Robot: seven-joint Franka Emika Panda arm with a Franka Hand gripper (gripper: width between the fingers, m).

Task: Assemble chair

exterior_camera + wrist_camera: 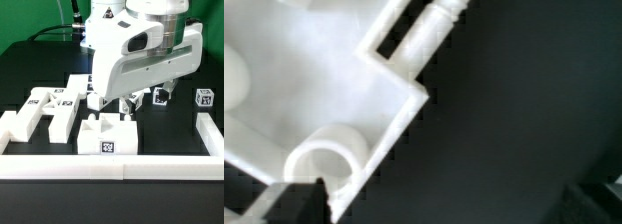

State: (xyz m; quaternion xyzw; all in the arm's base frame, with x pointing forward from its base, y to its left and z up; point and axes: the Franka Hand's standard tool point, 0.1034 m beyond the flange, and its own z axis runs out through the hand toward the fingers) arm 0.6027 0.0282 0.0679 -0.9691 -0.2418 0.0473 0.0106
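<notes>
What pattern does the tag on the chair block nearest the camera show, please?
A black-and-white square pattern on the tag, best seen in the exterior view.

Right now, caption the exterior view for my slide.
Panda arm bent low over white, tagged chair parts scattered on a black table, behind a low white border wall.

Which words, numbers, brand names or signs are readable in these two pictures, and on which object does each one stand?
No word, number or brand can be read in either view.
The chair pieces carry only square black-and-white tags: patterns, not text.
The robot arm shows a triangular warning sticker.
</notes>
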